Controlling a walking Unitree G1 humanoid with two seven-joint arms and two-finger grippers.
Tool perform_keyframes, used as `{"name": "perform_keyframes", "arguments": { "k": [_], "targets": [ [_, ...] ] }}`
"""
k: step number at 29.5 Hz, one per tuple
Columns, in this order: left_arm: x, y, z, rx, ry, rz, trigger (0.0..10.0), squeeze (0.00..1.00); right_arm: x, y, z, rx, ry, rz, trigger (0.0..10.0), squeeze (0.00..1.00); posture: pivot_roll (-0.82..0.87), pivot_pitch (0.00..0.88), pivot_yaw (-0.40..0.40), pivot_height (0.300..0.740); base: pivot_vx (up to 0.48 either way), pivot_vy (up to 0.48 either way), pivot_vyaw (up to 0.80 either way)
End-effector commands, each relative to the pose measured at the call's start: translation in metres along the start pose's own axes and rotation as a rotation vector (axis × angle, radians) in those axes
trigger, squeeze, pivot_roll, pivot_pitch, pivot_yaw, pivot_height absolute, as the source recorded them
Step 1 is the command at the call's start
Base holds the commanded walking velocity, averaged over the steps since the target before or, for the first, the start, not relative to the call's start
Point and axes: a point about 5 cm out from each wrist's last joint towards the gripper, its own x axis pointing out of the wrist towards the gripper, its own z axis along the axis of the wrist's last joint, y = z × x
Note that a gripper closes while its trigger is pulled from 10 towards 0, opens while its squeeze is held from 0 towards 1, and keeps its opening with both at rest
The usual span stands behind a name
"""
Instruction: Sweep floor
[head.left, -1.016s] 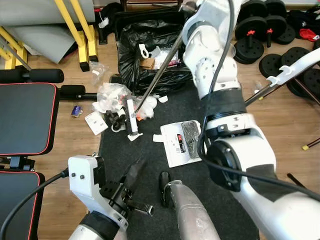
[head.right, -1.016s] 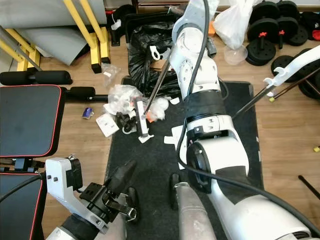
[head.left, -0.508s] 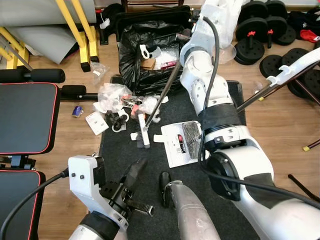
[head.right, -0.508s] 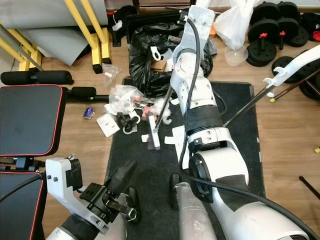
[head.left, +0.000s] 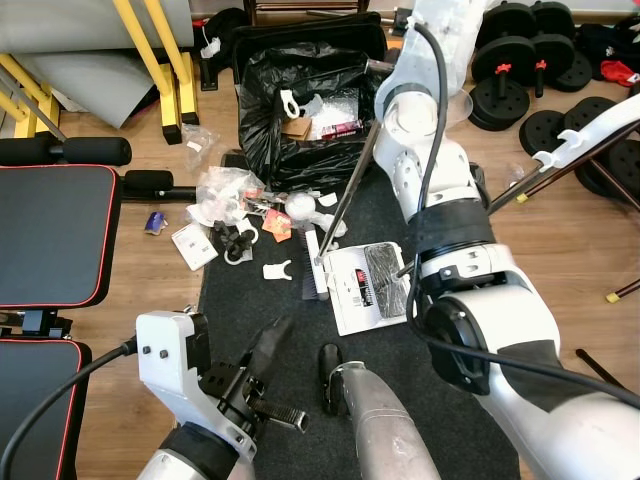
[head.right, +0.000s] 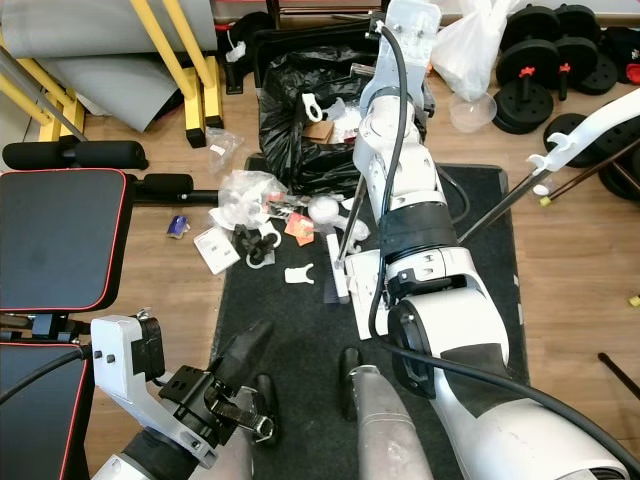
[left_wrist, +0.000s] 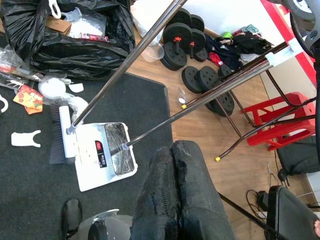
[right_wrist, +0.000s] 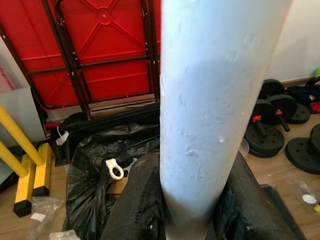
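My right gripper (right_wrist: 192, 200) is shut on the pale broom handle (right_wrist: 200, 100), held high above the black bin bag (head.left: 290, 110). The metal shaft (head.left: 345, 195) slants down to the white brush head (head.left: 317, 264), which rests on the black mat (head.left: 270, 310) against the edge of the white dustpan (head.left: 365, 285). The dustpan's long handle (head.left: 520, 188) rises to the right. Litter lies left of the brush: crumpled plastic (head.left: 222, 190), an orange wrapper (head.left: 276, 224) and a white scrap (head.left: 276, 269). My left gripper (head.left: 270, 345) hangs low over the mat's near edge, shut with nothing in it.
A black and red bench (head.left: 50, 235) stands on the left, with a yellow frame (head.left: 165, 60) behind it. Weight plates (head.left: 520, 60) lie at the back right. A card (head.left: 190, 245) and a small blue item (head.left: 152, 222) sit on the wooden floor.
The brush head has swept rightward across the mat to the dustpan's edge, and my right arm swung with it. A white scrap and an orange wrapper stayed behind on the mat.
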Motion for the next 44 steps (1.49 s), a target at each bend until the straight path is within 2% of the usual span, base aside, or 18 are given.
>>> {"name": "perform_keyframes", "arguments": {
  "k": [1,6,10,12,14,15,20,26,28,31,33,34,36,44],
  "targets": [
    [-0.002,0.000,-0.004,-0.016,0.027,-0.014,10.0,0.00,0.002,-0.003,0.008,-0.084,-0.030,-0.032,10.0,0.00,-0.02,0.369,-0.069,0.740,0.000,0.000,0.00],
    [-0.002,0.000,-0.004,-0.017,0.026,-0.014,10.0,0.00,0.002,-0.001,0.025,-0.080,-0.088,-0.022,10.0,0.00,-0.02,0.369,-0.069,0.740,0.000,0.000,0.00],
    [-0.002,0.000,-0.004,-0.017,0.026,-0.014,10.0,0.00,-0.001,0.004,0.036,-0.014,-0.118,0.014,10.0,0.00,-0.02,0.369,-0.068,0.740,0.000,0.000,0.00],
    [-0.002,0.000,-0.004,-0.017,0.026,-0.015,10.0,0.00,-0.005,0.013,0.045,0.065,-0.139,0.077,10.0,0.00,-0.02,0.369,-0.067,0.740,0.000,0.000,0.00],
    [-0.002,0.000,-0.004,-0.017,0.026,-0.015,10.0,0.00,-0.007,0.017,0.047,0.098,-0.144,0.102,10.0,0.00,-0.02,0.369,-0.067,0.740,0.000,0.000,0.00],
    [-0.002,0.000,-0.004,-0.017,0.026,-0.015,10.0,0.00,-0.009,0.019,0.050,0.140,-0.142,0.128,10.0,0.00,-0.02,0.369,-0.067,0.740,0.000,0.000,0.00],
    [-0.002,0.000,-0.004,-0.016,0.026,-0.015,10.0,0.00,-0.012,0.025,0.053,0.229,-0.109,0.181,10.0,0.00,-0.02,0.366,-0.068,0.740,0.000,0.000,0.00],
    [-0.001,0.000,-0.004,-0.017,0.026,-0.016,10.0,0.00,-0.012,0.027,0.047,0.247,-0.051,0.196,10.0,0.00,-0.02,0.366,-0.069,0.740,0.000,0.000,0.00],
    [-0.001,0.000,-0.004,-0.017,0.026,-0.016,10.0,0.00,-0.012,0.027,0.047,0.247,-0.051,0.196,10.0,0.00,-0.02,0.366,-0.069,0.740,0.000,0.000,0.00],
    [-0.001,0.000,-0.004,-0.018,0.025,-0.016,10.0,0.00,-0.010,0.025,0.012,0.133,0.043,0.147,10.0,0.00,-0.02,0.370,-0.073,0.740,0.000,0.000,0.00],
    [-0.001,0.000,-0.004,-0.018,0.025,-0.016,10.0,0.00,-0.010,0.025,0.012,0.133,0.043,0.147,10.0,0.00,-0.02,0.370,-0.073,0.740,0.000,0.000,0.00],
    [-0.001,0.000,-0.005,-0.018,0.026,-0.016,10.0,0.00,-0.010,0.023,0.000,0.085,0.068,0.125,10.0,0.00,-0.02,0.370,-0.073,0.740,0.000,0.000,0.00],
    [-0.002,0.000,-0.005,-0.019,0.027,-0.016,10.0,0.00,-0.009,0.019,-0.009,0.050,0.083,0.105,10.0,0.00,-0.02,0.363,-0.073,0.740,0.000,0.000,0.00],
    [-0.003,-0.001,-0.005,-0.024,0.031,-0.018,10.0,0.00,-0.006,0.007,-0.011,-0.071,0.055,0.033,10.0,0.00,-0.02,0.353,-0.070,0.740,0.000,0.000,0.00]
  ]
}}
